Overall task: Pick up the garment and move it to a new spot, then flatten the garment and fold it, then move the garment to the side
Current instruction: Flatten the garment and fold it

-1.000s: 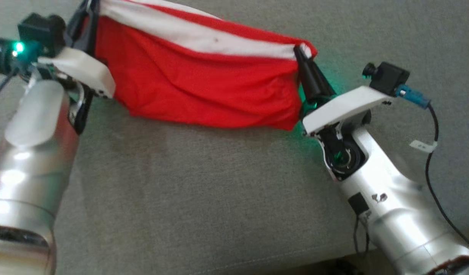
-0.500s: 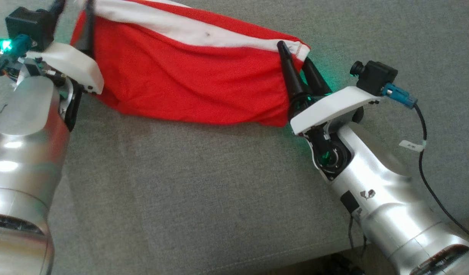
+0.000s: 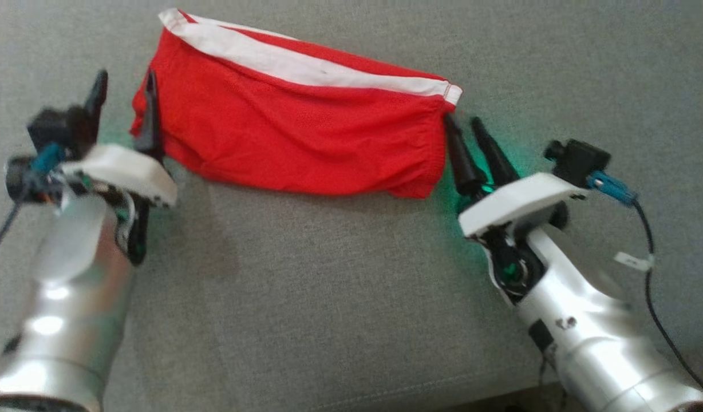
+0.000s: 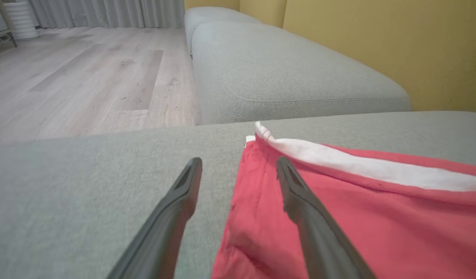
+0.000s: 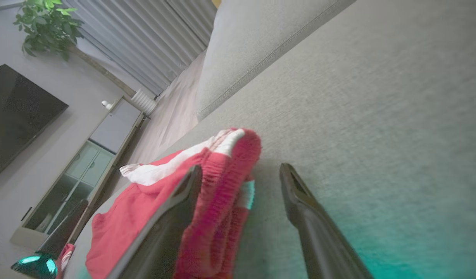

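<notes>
While your two grippers, the left gripper at mid left and the right gripper at mid right, stand spread and empty, one at each end, the single red garment lies stretched across the upper middle on the grey cushion, probably laid out so for flattening.

The left end effector, its two dark fingers spread wide, hangs low over a grey sofa seat. One finger is above bare upholstery, the other above the edge of a red garment with a white band lying on the seat. Beyond are a second grey cushion, a yellow wall, a pale wood floor and grey curtains.
</notes>
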